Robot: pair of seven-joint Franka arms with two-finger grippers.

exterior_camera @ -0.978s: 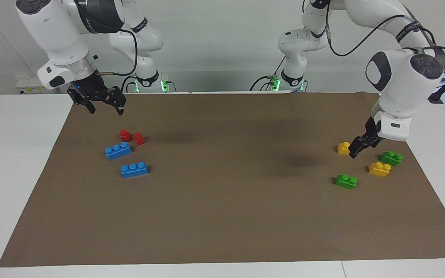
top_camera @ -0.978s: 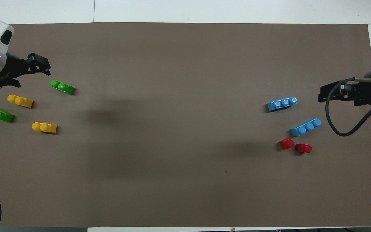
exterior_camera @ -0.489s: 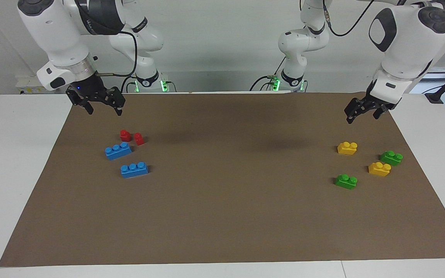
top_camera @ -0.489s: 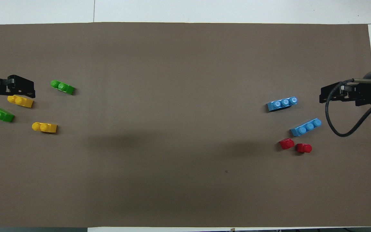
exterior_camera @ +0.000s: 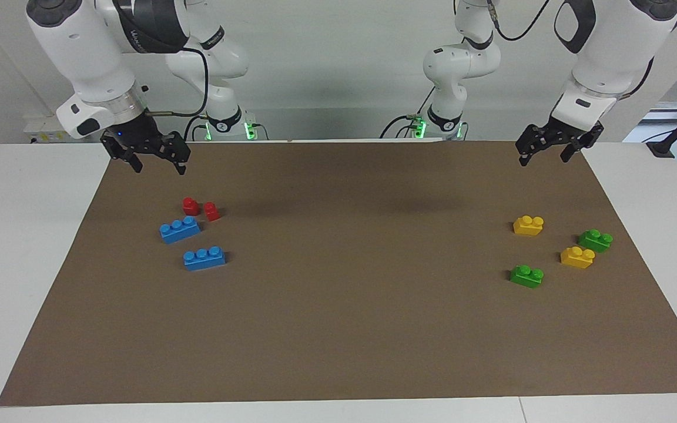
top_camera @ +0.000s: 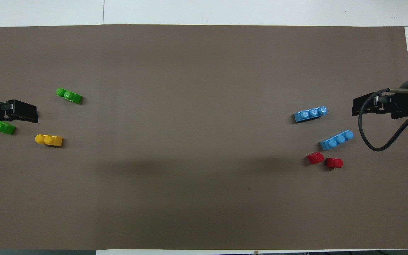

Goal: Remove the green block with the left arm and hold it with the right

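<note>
Two green blocks lie on the brown mat (exterior_camera: 338,329) toward the left arm's end. One green block (exterior_camera: 526,275) (top_camera: 68,95) is farthest from the robots. The other green block (exterior_camera: 595,239) (top_camera: 5,128) lies nearest the mat's end. My left gripper (exterior_camera: 543,156) (top_camera: 34,114) is open and empty. It hangs high above the green and yellow bricks, well clear of the blocks. In the overhead view it partly covers the second green block. My right gripper (exterior_camera: 159,167) (top_camera: 353,107) is open and empty above the mat near the red bricks, and that arm waits.
Two yellow two-stud bricks (exterior_camera: 528,225) (exterior_camera: 577,257) lie among the green ones; one shows in the overhead view (top_camera: 49,140), the other is hidden there by the left gripper. Two blue three-stud bricks (exterior_camera: 180,229) (exterior_camera: 204,258) and two small red bricks (exterior_camera: 190,205) (exterior_camera: 212,211) lie toward the right arm's end.
My left gripper has risen higher above the yellow and green bricks and drawn back toward the robots, holding nothing. No brick has moved. The right arm has stayed almost still.
</note>
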